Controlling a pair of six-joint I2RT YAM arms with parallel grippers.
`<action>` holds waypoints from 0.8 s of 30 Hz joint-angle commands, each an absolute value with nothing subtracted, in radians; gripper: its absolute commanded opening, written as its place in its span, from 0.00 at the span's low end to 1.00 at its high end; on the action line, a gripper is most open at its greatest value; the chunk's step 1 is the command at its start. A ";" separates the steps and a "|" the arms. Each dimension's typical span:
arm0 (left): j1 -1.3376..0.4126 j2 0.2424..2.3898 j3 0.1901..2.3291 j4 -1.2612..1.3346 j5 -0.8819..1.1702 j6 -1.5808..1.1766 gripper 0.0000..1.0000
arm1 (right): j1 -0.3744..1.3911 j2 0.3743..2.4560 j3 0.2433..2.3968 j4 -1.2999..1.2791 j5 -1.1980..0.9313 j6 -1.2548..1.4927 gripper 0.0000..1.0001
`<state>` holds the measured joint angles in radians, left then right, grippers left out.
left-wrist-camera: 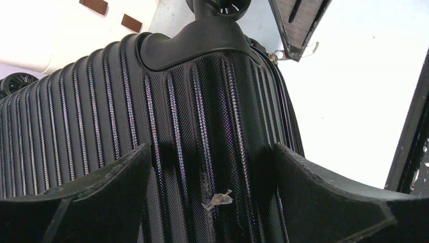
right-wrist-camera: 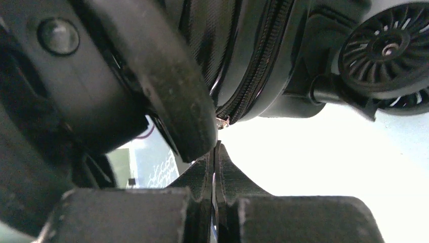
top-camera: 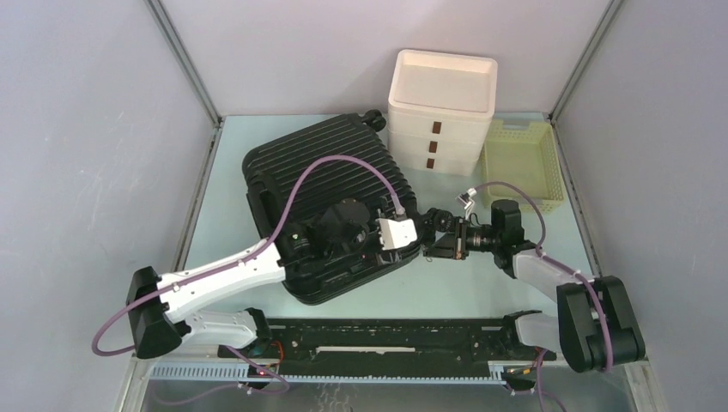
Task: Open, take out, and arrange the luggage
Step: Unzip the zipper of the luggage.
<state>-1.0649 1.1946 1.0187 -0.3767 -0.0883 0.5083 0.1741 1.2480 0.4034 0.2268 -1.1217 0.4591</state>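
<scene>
From above, the suitcase lies flat and zipped shut on the table, left of centre. My left gripper stands wide over its ribbed lid; I'd press down there to steady it. My right gripper is pinched tight beside the zip. I cannot tell whether the pull is caught, so I'd draw slowly along the seam.

White-shelled left arm and right arm have black joints, black bases and looping purple cables.
</scene>
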 commanded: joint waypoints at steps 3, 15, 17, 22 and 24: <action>-0.984 1.263 1.024 -0.233 -0.150 0.431 0.68 | 0.264 1.175 0.359 0.429 -1.135 0.666 0.00; -0.966 1.219 0.996 -0.115 -0.129 0.255 0.72 | 0.351 1.149 0.348 0.432 -1.097 0.574 0.06; -0.966 1.160 0.989 -0.114 -0.143 0.160 0.82 | 0.346 1.122 0.357 0.398 -1.092 0.520 0.17; -0.966 0.971 0.887 -0.017 -0.154 -0.063 1.00 | 0.310 1.128 0.365 0.369 -1.094 0.486 0.44; -0.965 0.901 0.839 0.019 -0.144 -0.151 1.00 | 0.300 1.137 0.376 0.343 -1.097 0.467 0.52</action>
